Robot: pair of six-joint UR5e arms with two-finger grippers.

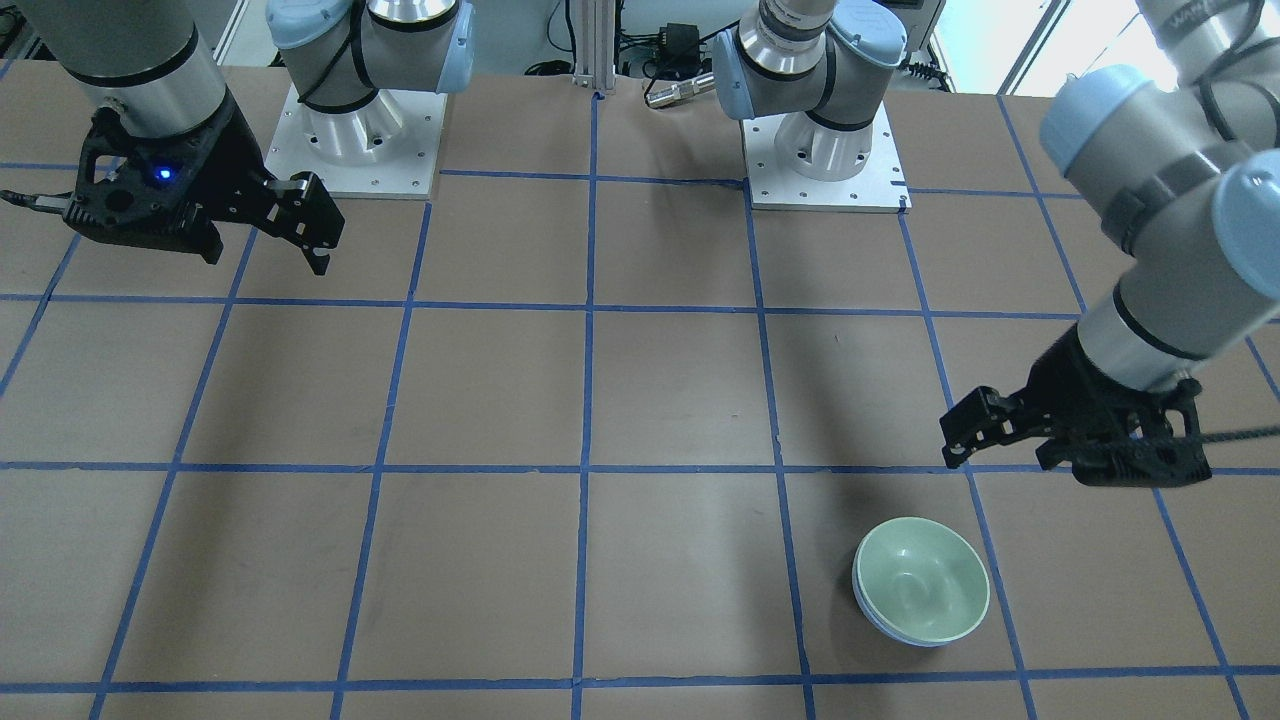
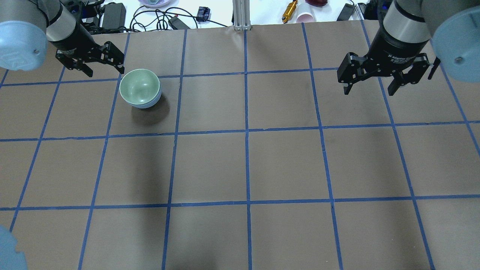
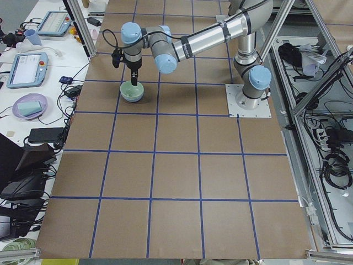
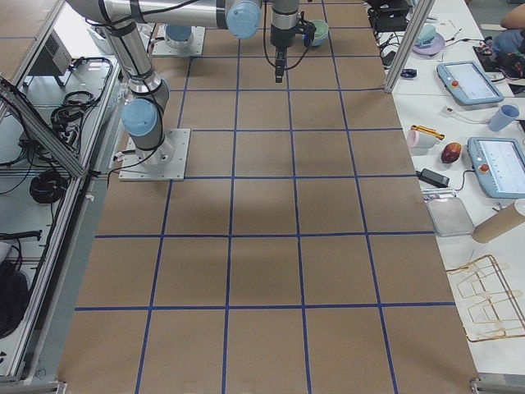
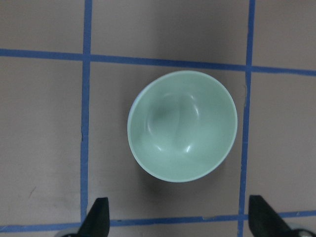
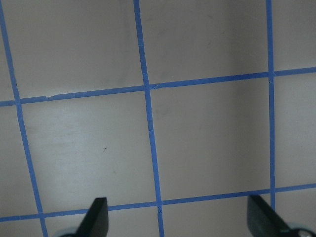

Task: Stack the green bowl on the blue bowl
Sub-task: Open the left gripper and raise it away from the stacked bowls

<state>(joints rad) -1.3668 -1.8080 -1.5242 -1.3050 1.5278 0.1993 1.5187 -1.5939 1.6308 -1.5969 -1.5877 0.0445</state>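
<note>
The green bowl [image 1: 922,578] sits nested inside the blue bowl [image 1: 880,622], of which only a thin blue edge shows under it. The stack also shows in the overhead view, with the green bowl [image 2: 139,87] in the blue bowl [image 2: 149,104]. My left gripper [image 2: 105,70] is open and empty, raised just beyond the stack, apart from it. In the left wrist view the green bowl [image 5: 182,126] lies ahead of the open fingertips [image 5: 96,219]. My right gripper [image 2: 368,90] is open and empty over bare table on the other side.
The table [image 2: 247,165] is brown with a blue tape grid. The two arm bases [image 1: 825,150] stand at the robot's edge. Cables, a cup [image 2: 305,17] and small gear lie beyond the far edge.
</note>
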